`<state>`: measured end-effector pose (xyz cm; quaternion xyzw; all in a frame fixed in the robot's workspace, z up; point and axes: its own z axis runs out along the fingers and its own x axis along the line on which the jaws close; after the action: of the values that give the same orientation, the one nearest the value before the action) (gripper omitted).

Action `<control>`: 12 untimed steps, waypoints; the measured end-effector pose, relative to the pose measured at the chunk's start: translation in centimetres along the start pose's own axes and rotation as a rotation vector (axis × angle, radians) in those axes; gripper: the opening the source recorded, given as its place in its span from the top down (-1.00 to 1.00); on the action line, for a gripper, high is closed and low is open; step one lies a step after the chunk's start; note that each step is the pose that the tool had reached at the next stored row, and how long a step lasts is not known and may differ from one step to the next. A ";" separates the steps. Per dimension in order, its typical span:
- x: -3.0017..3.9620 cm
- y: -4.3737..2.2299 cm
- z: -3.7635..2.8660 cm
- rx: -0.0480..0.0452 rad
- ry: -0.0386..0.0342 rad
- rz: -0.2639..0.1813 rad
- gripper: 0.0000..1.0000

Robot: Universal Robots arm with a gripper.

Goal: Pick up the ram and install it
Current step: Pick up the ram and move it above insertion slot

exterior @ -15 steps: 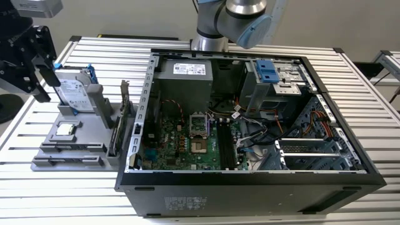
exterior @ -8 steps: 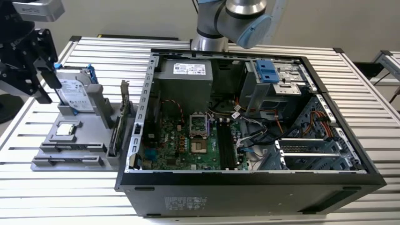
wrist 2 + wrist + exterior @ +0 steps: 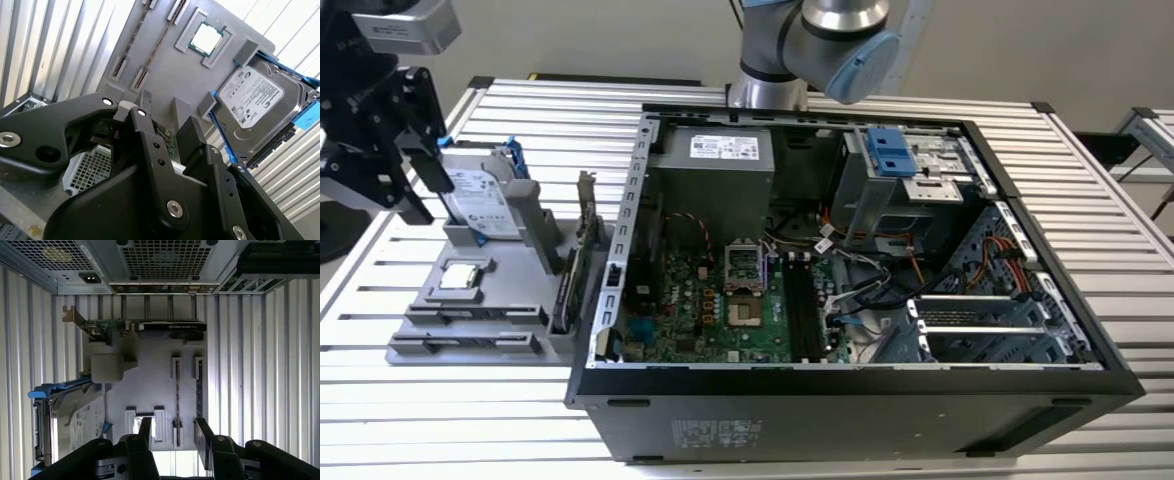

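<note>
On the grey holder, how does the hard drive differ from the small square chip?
The hard drive is much larger than the chip. The hard drive is oblong; the chip is square. The hard drive leans on edge in a blue frame, while the chip lies flat in a recess. Both have silver faces and sit on the grey holder.

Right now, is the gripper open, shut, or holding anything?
Gripper: open, holding nothing, above the grey parts tray.
</note>
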<state>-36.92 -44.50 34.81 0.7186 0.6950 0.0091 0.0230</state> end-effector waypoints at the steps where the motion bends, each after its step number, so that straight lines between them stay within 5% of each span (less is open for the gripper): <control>1: 0.00 0.00 0.04 0.0000 0.0000 0.000 -1.00; 12: 0.01 -0.03 0.56 0.0000 0.0000 0.000 -1.00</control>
<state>-36.92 -44.50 34.26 0.7186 0.6950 0.0091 0.0230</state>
